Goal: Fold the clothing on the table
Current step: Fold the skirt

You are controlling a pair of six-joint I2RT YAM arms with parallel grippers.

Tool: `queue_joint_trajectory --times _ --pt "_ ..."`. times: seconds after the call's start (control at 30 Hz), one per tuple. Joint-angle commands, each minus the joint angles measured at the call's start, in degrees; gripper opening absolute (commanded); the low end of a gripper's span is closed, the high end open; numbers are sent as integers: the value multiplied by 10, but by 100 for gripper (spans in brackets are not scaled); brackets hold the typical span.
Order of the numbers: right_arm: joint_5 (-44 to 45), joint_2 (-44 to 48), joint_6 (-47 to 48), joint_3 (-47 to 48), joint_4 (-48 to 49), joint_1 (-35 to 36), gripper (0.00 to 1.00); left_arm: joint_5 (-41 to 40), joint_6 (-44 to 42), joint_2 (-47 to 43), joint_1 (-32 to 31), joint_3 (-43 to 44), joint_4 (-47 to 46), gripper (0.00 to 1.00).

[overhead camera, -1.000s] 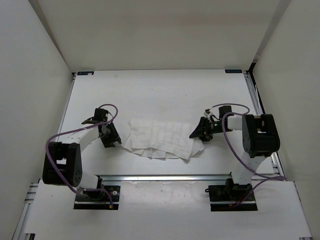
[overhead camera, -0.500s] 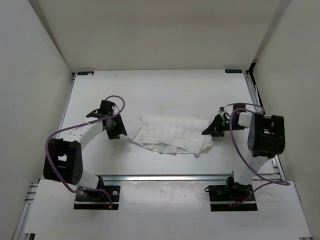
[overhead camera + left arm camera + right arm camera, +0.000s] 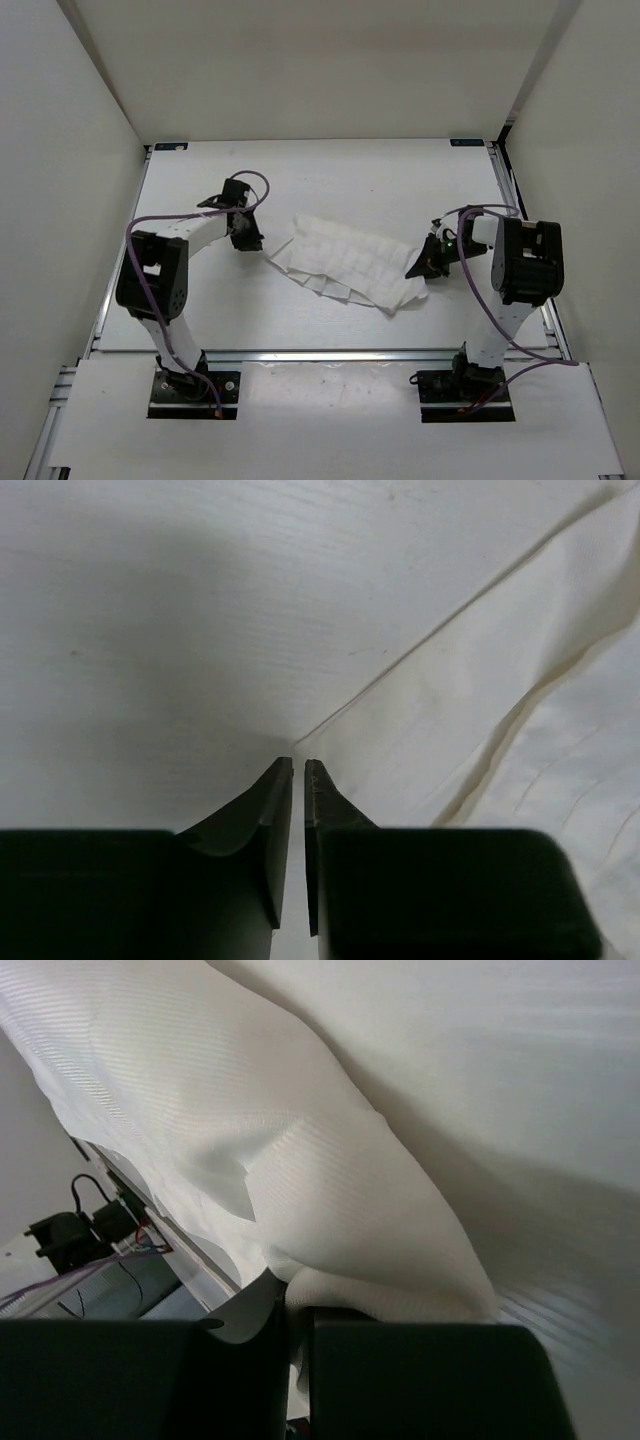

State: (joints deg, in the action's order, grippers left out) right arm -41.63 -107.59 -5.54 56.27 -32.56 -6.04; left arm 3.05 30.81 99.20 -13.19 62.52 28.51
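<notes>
clothing (image 3: 520, 730) cropped at frame edge, covering right gripper (image 3: 290, 1308) tips

- The clothing (image 3: 345, 262) read to me as thin white cloth, matt, with a fine woven rib up close and soft creases.
- The table (image 3: 330, 180) had a matt white top, smooth, with faint streaks like grain.
- The rail (image 3: 330, 354) along the near edge was bare silver metal with a dull sheen.
- The left gripper (image 3: 299, 763) and the right gripper (image 3: 295, 1310) looked to me like black matt plastic.
- The cables (image 3: 150, 222) had a smooth purple sheath.
</notes>
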Motion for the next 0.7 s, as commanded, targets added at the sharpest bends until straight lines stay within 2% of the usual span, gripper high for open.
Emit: queue_joint_trajectory --times 0.0,0.13,0.27,0.37,0.53,0.67 --pt "27 -17 27 15 -46 23 0 -23 -9 15 -13 54 -22 21" --pt "38 -22 31 10 -55 36 0 -45 -21 55 -12 113 -7 31" --pt "39 -26 31 19 -59 24 0 -92 -47 82 -16 140 0 33" --pt "37 -30 32 26 -62 13 0 -119 -57 93 -38 140 11 28" --pt "37 -35 34 39 -71 -1 0 -135 -67 81 -82 101 33 14" --pt "34 -44 43 55 -81 -8 0 -106 -64 58 -104 48 44 12"
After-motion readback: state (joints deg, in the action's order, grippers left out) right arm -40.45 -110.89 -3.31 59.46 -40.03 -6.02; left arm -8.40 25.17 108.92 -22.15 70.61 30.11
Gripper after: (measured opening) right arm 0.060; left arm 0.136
